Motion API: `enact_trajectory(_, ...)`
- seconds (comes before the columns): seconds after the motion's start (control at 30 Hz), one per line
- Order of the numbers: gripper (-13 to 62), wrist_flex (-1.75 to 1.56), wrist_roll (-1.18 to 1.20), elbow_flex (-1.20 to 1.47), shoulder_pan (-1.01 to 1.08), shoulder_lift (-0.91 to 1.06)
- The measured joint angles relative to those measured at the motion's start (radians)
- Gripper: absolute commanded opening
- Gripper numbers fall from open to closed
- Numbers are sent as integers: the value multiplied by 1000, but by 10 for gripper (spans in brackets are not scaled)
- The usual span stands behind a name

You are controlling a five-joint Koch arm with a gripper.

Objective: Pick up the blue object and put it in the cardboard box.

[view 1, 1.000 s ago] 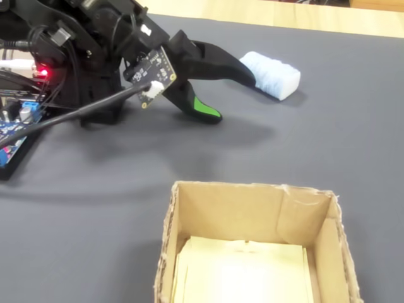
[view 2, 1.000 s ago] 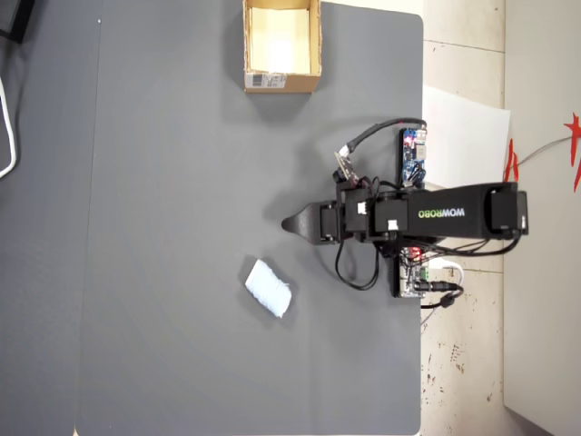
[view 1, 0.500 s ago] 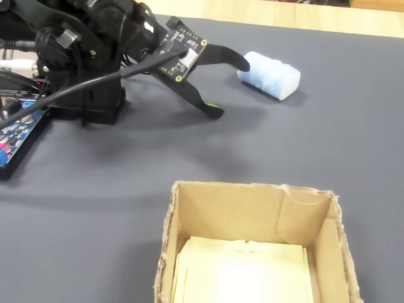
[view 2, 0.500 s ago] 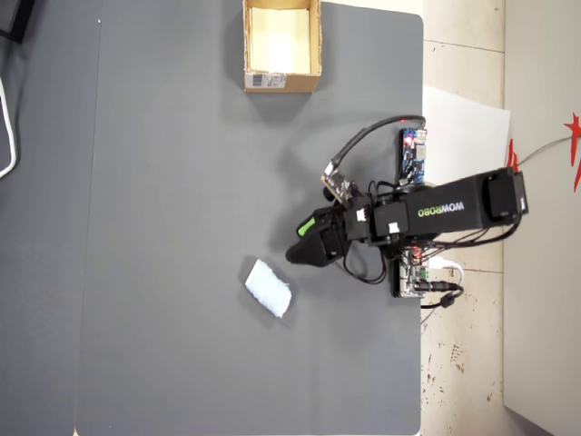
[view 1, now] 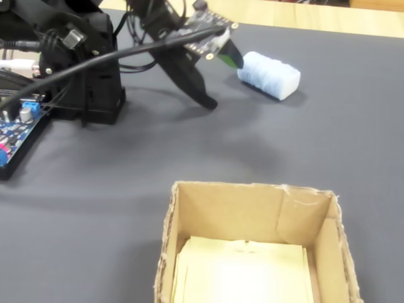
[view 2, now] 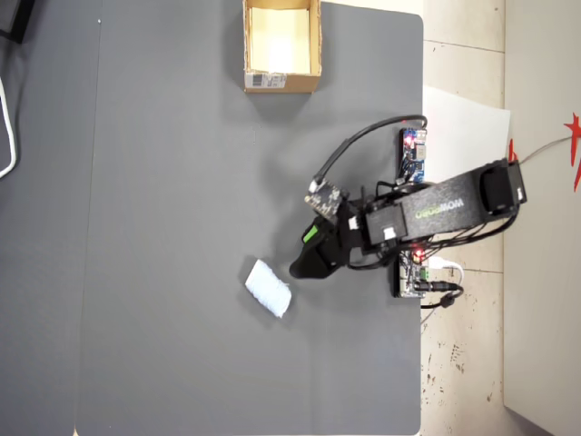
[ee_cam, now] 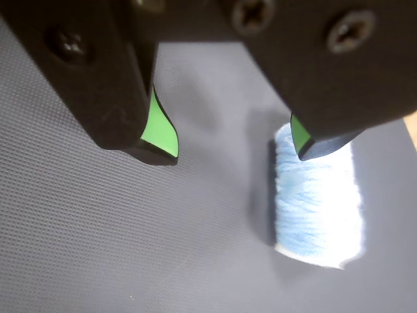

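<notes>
The blue object is a pale blue roll of wound yarn lying on the dark grey mat; it also shows in the fixed view and in the overhead view. My gripper is open, with only bare mat between its green-padded fingers. In the wrist view the right finger overlaps the roll's top end, and the roll lies outside the gap. The gripper hovers just left of the block in the fixed view, and the overhead view shows the gripper up and right of it. The cardboard box stands open at the mat's top edge, far from the roll, and near the camera in the fixed view.
The arm's black base and a blue circuit board sit at the left in the fixed view. In the overhead view, circuit boards and cables lie along the mat's right edge, beside a white sheet.
</notes>
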Motion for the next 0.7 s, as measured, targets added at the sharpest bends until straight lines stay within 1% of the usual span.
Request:
enact_trajectory(0.03,337,25,0,-41,0,-29)
enact_trajectory(0.07,337,64,0,-155,-5,-104)
enact_trajectory(0.1,337,64,0,-156,-5,-106)
enact_trajectory(0.13,337,127,0,-229,-28,-163)
enact_trajectory(0.33,335,196,0,-405,-104,-299)
enact_trajectory(0.47,333,245,0,-500,-138,-408)
enact_trajectory(0.53,333,244,0,-520,-137,-434)
enact_trajectory(0.7,332,239,0,-554,-138,-575)
